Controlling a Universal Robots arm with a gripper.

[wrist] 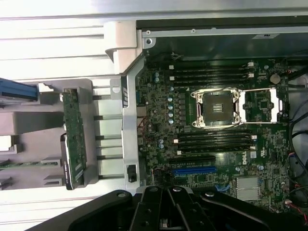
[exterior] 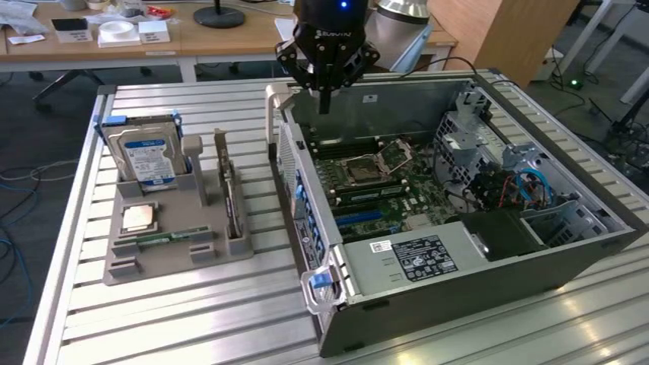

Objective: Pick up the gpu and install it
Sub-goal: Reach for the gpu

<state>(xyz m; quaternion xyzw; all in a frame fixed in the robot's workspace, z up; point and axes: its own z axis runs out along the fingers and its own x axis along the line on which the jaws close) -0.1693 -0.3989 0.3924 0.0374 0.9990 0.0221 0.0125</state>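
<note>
Nearest in the exterior view, the slatted table (exterior: 152, 319) carries an open case (exterior: 487, 285) lying on its side, with its labelled power supply (exterior: 416, 258) at the near end and a blue latch (exterior: 319, 281) on the near corner. Towards the exterior view's left of the case, apart from it, sits a grey tray (exterior: 163, 266). In the tray's near part lie a CPU (exterior: 139, 219) and a RAM stick (exterior: 163, 238). The gpu (exterior: 231, 190) stands on edge in a slot along the tray's side nearest the case, untouched; in the wrist view it shows as a green board on edge (wrist: 74, 139) beside the case wall. Farther back in the tray a hard drive (exterior: 147, 152) stands upright. Inside the case the motherboard (exterior: 375, 182) lies flat, with a blue slot (exterior: 355, 218) nearer and the open socket (exterior: 381, 160) behind it; the wrist view looks straight down on that socket (wrist: 215, 108). Above the case's far corner on the tray side hangs the gripper (exterior: 324, 106), pointing down, its fingers pressed together with nothing between them, well apart from the gpu. Its black fingers also edge into the wrist view (wrist: 166, 211). Beyond the table stands a desk (exterior: 203, 42) with small items on it.
</note>
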